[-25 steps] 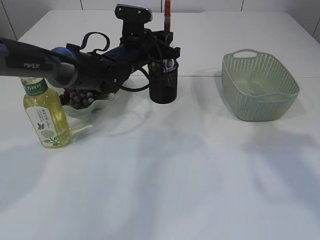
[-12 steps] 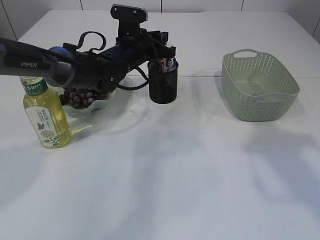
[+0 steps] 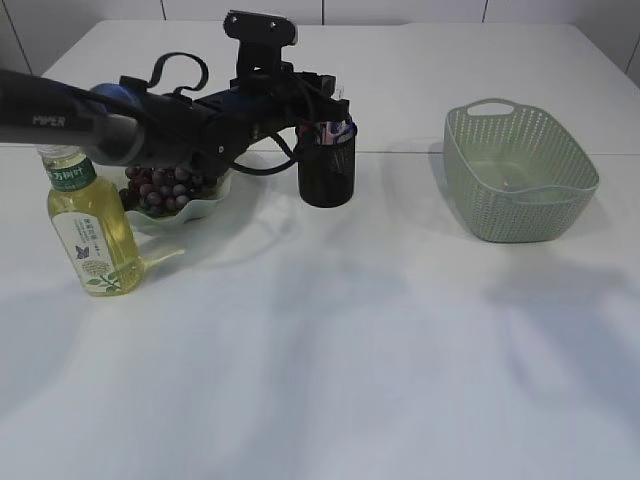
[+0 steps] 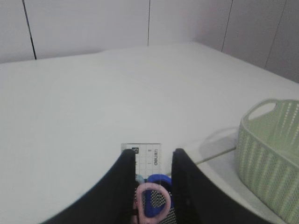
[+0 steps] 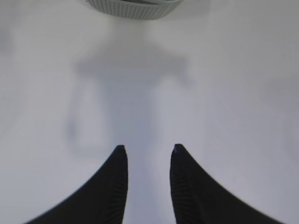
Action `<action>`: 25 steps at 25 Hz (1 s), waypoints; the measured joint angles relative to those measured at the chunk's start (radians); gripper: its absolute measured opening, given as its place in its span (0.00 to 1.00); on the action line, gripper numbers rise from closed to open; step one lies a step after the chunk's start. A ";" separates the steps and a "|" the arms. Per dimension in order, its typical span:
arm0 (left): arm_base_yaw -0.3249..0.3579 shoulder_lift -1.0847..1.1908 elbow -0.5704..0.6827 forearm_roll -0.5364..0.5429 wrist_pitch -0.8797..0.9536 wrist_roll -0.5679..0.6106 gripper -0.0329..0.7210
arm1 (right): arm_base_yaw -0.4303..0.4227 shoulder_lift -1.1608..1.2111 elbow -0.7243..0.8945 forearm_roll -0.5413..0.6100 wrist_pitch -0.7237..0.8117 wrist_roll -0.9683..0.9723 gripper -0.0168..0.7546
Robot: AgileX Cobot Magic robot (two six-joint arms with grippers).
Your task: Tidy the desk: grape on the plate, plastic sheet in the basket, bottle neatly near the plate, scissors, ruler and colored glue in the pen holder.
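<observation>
Left hand parted, empty, poised directly over pen holder, scissors and ruler dropped inside. Grape on plate at nine o'clock; bottle beside.

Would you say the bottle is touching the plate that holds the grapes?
Cannot tell. In the exterior view the bottle stands in front of the plate, overlapping its left edge, so any gap is hidden. Neither wrist view shows them.
</observation>
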 joint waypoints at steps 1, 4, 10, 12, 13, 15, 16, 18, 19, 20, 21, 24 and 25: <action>0.000 -0.013 0.000 0.000 0.037 0.000 0.31 | 0.000 0.000 0.000 0.000 0.000 0.000 0.36; 0.000 -0.074 0.000 0.000 0.180 0.000 0.36 | 0.000 0.000 0.000 0.000 0.002 0.000 0.36; 0.000 -0.252 0.000 0.000 0.522 0.000 0.38 | 0.000 0.000 0.000 0.000 0.021 0.000 0.36; 0.000 -0.314 0.000 0.000 0.622 0.000 0.39 | 0.000 0.000 0.000 0.000 0.031 0.000 0.36; 0.000 -0.339 0.000 0.000 0.672 0.000 0.39 | 0.000 0.000 0.000 0.003 0.036 0.000 0.36; 0.000 -0.398 0.000 -0.002 0.764 0.000 0.39 | 0.000 0.000 -0.002 0.015 0.044 0.000 0.36; 0.000 -0.428 0.000 -0.002 0.813 -0.006 0.39 | 0.000 0.000 -0.003 0.025 0.049 0.000 0.36; 0.006 -0.482 0.000 -0.004 0.908 -0.030 0.39 | 0.000 0.000 -0.004 0.043 0.063 0.000 0.36; 0.009 -0.511 0.000 -0.006 0.962 -0.041 0.39 | 0.000 0.000 -0.004 0.050 0.069 0.000 0.36; 0.014 -0.538 0.000 -0.006 1.015 -0.048 0.39 | 0.000 0.000 -0.004 0.055 0.071 0.000 0.36; 0.021 -0.560 0.000 -0.006 1.059 -0.050 0.39 | 0.000 0.000 -0.004 0.056 0.072 0.000 0.37; 0.046 -0.630 0.000 -0.006 1.223 -0.054 0.39 | 0.000 -0.002 -0.004 0.061 0.077 -0.002 0.41; 0.054 -0.653 0.000 -0.006 1.276 -0.055 0.40 | 0.000 -0.007 -0.004 0.061 0.077 -0.002 0.41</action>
